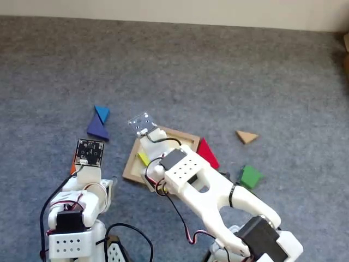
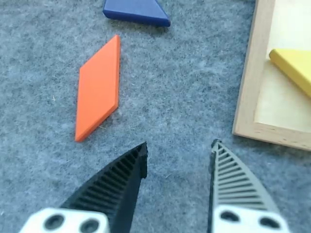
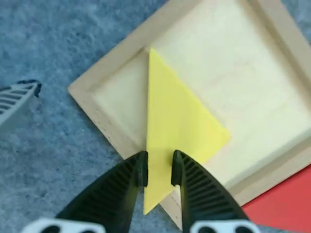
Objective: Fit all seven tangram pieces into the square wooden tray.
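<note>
Pinching one corner of the yellow triangle (image 3: 180, 126), the right gripper (image 3: 158, 167) holds it over the square wooden tray (image 3: 107, 63), with that corner overhanging the rim. In the high view the right arm covers most of the tray. A red triangle (image 1: 207, 153) lies just beside it at 3 o'clock and a dark blue piece (image 1: 97, 131) at 10 o'clock. The left gripper (image 2: 177, 145) hangs released near the orange parallelogram (image 2: 97, 87), which is mostly hidden from above.
</note>
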